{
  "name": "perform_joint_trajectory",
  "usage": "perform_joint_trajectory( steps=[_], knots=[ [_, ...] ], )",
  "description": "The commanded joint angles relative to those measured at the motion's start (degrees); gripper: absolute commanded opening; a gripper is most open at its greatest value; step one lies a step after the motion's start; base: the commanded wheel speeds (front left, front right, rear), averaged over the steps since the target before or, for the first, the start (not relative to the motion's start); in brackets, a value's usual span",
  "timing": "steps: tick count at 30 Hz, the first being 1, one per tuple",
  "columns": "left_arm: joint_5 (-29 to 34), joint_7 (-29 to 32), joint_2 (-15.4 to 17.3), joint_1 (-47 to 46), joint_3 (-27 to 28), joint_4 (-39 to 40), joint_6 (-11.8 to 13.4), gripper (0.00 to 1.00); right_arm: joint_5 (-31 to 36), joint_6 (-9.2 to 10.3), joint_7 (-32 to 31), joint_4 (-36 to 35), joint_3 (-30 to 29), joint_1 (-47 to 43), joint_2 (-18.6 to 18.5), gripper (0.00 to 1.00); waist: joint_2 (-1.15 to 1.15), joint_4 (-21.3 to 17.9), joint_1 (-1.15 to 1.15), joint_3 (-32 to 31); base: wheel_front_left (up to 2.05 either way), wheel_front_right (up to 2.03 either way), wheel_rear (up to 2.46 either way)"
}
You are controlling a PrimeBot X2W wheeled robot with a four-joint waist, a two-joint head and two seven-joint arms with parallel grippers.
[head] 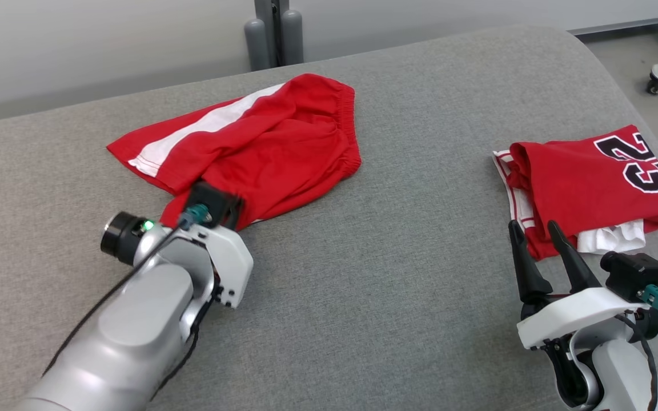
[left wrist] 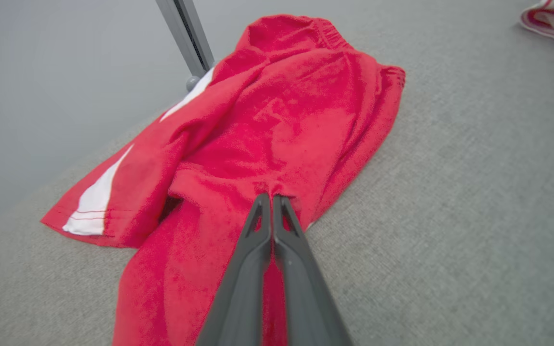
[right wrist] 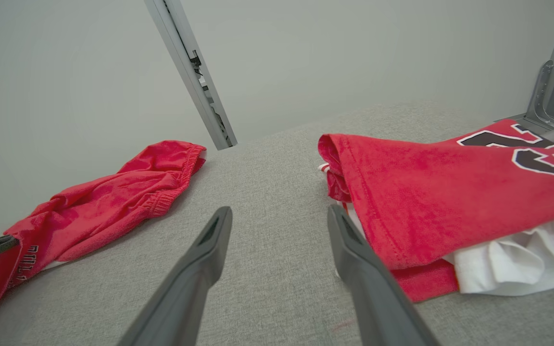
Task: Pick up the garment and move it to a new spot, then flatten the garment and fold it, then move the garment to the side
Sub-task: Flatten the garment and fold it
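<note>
A pair of crumpled red shorts [head: 260, 142] of soft fabric, with a broad white side stripe and a gathered elastic waistband, lies on the left half of the grey woven-cloth tabletop [head: 397, 274], towards its far edge. The waistband end points away from the robot, and one leg trails back towards the left arm.

The left hand [left wrist: 273, 199] has its two dark fingers pressed together, pinching a small ridge of the shorts' red cloth near the edge closest to the robot. In the head view the fingers are hidden under the arm's pale wrist and its black camera block.

The right hand [head: 534, 228] hovers low over the right side of the tabletop, its fingers spread wide apart with nothing between them. Just beside it lies a folded red jersey [head: 592, 171] with black, white-edged numerals, and a white cloth [head: 612, 238] pokes out from under its near edge. One finger overlaps the jersey's hem in the right wrist view, though I cannot tell if it touches.

A grey metal post [head: 275, 31] rises behind the far edge of the tabletop.
</note>
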State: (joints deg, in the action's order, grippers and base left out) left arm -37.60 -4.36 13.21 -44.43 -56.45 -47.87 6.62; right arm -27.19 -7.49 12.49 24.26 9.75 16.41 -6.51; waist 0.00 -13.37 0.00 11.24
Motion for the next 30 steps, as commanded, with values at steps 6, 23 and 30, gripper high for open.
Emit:
perform_joint_trajectory(
  steps=[6, 23, 30],
  knots=[
    [-3.6, -2.2, 4.1, -1.9, 5.3, 3.2, 1.9, 0.00, 0.5, -0.01, -0.5, -0.6, -0.2, -0.7, -0.7, 1.00, 0.00, 1.6, 0.00, -0.7, 0.00, 0.00, 0.00],
    [-6.7, -0.6, 16.9, -6.9, 10.1, -5.3, -2.3, 0.36, 0.9, -0.01, -1.5, -2.8, -0.4, 1.4, -0.9, 1.00, 0.00, -0.4, 0.00, 3.8, 0.00, 0.00, 0.00],
    [-8.3, -4.1, 15.7, -6.4, 11.0, -10.3, -5.2, 1.00, 0.8, -0.01, -0.8, -2.0, -0.4, 1.0, -0.5, 1.00, 0.00, 0.0, 0.00, 2.4, 0.00, 0.00, 0.00]
  ],
)
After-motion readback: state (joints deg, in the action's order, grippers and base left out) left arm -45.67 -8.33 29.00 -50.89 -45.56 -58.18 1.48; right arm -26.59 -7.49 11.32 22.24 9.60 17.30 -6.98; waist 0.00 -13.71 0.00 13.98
